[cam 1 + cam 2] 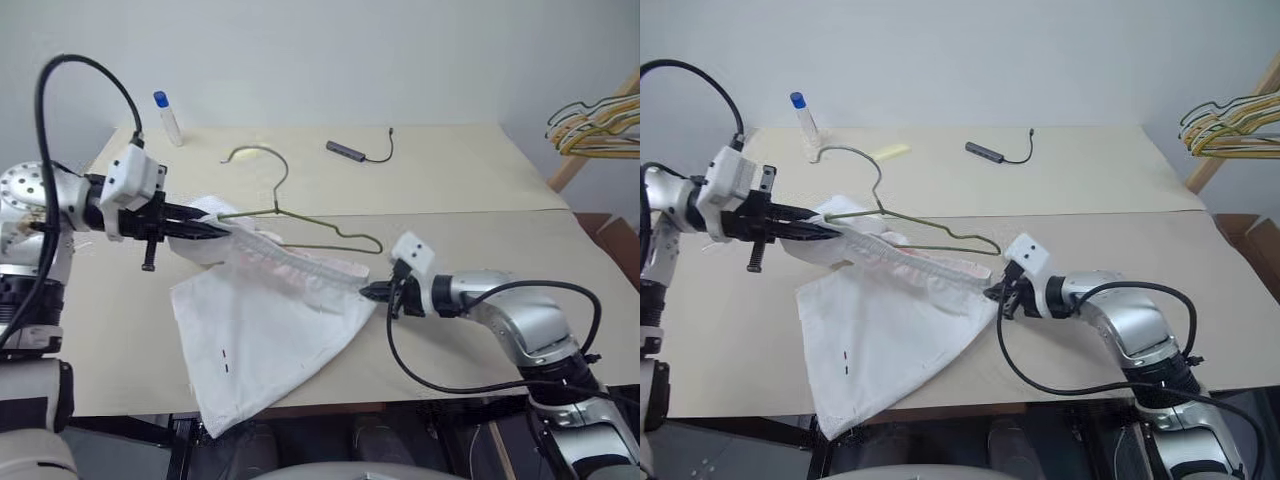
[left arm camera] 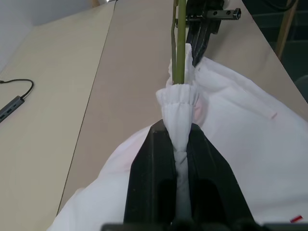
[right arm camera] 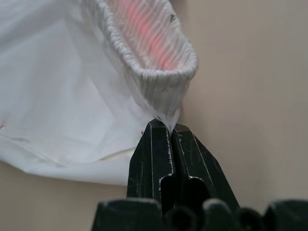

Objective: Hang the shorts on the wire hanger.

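Both grippers you run are clamped on the white cloth shorts: left gripper beside the olive wire hanger, right gripper pinching the waistband's opposite end. A grey dongle lies beyond.

This is looking like a robot test room or lab: a plain beige worktable is standing against a bare white wall, with a small blue-capped tube, a USB adapter on a cable, and spare coloured hangers hanging beside it.
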Tool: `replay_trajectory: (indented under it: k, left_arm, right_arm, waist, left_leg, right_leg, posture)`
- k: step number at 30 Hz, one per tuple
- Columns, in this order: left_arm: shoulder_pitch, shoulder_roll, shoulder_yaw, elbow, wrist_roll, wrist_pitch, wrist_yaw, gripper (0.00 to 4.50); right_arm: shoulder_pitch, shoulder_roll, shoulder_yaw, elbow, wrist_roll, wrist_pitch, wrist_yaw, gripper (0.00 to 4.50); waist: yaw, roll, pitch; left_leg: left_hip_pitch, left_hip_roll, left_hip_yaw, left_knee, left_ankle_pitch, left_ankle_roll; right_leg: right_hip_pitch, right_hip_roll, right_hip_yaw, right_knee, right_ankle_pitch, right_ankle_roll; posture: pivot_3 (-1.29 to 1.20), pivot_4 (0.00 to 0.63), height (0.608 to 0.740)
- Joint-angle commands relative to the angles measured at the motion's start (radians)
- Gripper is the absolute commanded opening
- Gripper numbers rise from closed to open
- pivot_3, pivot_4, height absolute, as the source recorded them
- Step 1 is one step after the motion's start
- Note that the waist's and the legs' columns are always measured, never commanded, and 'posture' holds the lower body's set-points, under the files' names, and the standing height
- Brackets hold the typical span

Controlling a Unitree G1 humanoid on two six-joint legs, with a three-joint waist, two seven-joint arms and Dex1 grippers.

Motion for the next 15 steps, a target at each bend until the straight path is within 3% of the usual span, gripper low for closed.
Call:
replay_trajectory:
  k: [1,15]
  left_arm:
    - [-0.010,0.033,-0.008,0.010,-0.002,-0.026,-0.004,0.00]
    - [-0.028,-0.021,-0.019,0.066,0.136,-0.118,0.014,0.00]
  right_arm:
    - [-0.015,-0.041,-0.053,0.015,-0.003,-0.033,0.012,0.04]
    - [-0.069,-0.161,-0.042,-0.089,-0.045,-0.177,0.074,0.04]
  waist:
    - [0.000,0.000,0.000]
    - [-0.003,0.000,0.000]
  left_leg:
    - [0.000,0.000,0.000,0.000,0.000,0.000]
    - [0.000,0.000,0.000,0.000,0.000,0.000]
  right_leg:
    - [0.000,0.000,0.000,0.000,0.000,0.000]
    - [0.000,0.000,0.000,0.000,0.000,0.000]
  posture:
    - [-0.03,0.000,0.740]
    - [-0.05,0.000,0.740]
